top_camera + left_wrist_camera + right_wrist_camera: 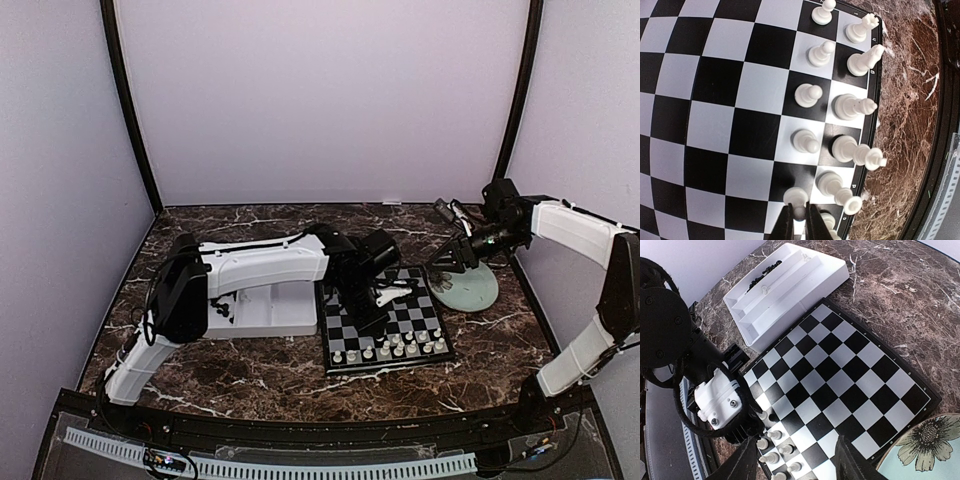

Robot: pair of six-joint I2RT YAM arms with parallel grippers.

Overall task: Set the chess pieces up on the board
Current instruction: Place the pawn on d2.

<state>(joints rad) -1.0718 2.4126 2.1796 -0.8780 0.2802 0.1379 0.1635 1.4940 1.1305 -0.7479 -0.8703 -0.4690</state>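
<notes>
Small white chess pieces [850,107] nearly ranked on black-and-silver checked board [715,100]; left pincer [799,214] pinches a white pawn [796,196], right pincer [797,456] agape; black unplaced.

Robot lab test booth: plain lilac walls [320,100] at 9, 12 & 3 o'clock, black corner poles [130,110], 2 arms [260,265] bolted at 6 to marble table [250,375].

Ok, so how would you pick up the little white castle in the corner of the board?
Probably from straight above, pinching the rook round its body just under the notched top. It stands upright and is round, so any angle holds. A knight and a pawn crowd two sides; the board rim sides are free, so slip one finger in there. The left gripper holds another pawn.
</notes>
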